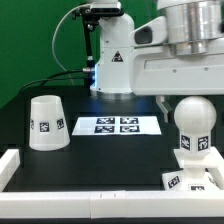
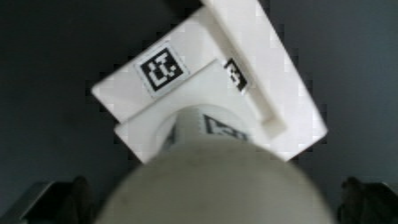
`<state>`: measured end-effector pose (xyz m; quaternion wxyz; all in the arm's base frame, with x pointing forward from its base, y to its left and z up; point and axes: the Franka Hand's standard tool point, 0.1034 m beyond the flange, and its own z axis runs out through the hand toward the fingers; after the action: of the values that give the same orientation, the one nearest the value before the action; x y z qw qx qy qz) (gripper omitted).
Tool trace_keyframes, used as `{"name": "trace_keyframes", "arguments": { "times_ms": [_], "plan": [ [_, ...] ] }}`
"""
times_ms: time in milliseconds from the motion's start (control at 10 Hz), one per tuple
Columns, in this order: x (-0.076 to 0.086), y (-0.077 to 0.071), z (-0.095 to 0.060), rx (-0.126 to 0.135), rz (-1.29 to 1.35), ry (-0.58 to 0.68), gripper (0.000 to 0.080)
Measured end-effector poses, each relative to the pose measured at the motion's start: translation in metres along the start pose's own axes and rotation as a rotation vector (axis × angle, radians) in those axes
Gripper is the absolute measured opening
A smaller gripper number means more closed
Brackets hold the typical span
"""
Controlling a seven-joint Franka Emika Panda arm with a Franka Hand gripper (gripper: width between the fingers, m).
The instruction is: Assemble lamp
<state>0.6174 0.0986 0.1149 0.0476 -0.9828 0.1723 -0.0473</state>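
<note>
The white ball bulb (image 1: pixel 192 120) stands upright on the angular white base block (image 1: pixel 196 162) at the exterior view's right, near the front. My gripper (image 1: pixel 187 101) is lowered around the bulb. In the wrist view the bulb (image 2: pixel 199 180) fills the space between my two dark fingers (image 2: pixel 54 202), with a gap on each side, so the gripper (image 2: pixel 205 205) is open around it. The tagged base (image 2: pixel 169 75) shows beyond the bulb. The truncated-cone shade (image 1: pixel 46 122) stands alone at the exterior view's left.
The marker board (image 1: pixel 118 125) lies flat mid-table. A low white wall (image 1: pixel 90 187) borders the table's front and sides; the base sits against it in the wrist view (image 2: pixel 267 70). The robot's white pedestal (image 1: pixel 112 60) stands at the back.
</note>
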Motion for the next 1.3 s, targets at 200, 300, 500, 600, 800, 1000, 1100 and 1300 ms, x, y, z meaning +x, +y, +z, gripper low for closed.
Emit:
{"name": "trace_keyframes", "arguments": {
  "times_ms": [200, 300, 500, 600, 800, 1000, 1100, 1300],
  "plan": [
    [0.0019, 0.0016, 0.0014, -0.001, -0.028, -0.012, 0.0698],
    [0.0019, 0.0017, 0.0015, -0.002, -0.015, -0.012, 0.0569],
    [0.0019, 0.0018, 0.0016, -0.001, 0.060, -0.012, 0.0574],
    [0.0018, 0.0018, 0.0016, -0.002, 0.143, -0.012, 0.0574],
    [0.0012, 0.0008, 0.0017, -0.006, 0.321, -0.012, 0.0574],
    [0.0012, 0.0029, 0.0020, -0.011, 0.621, -0.015, 0.0574],
    [0.0006, 0.0009, 0.0026, -0.012, 0.844, -0.015, 0.0574],
    [0.0040, -0.0052, 0.0034, 0.019, 1.226, -0.028, 0.0575]
  ]
}}
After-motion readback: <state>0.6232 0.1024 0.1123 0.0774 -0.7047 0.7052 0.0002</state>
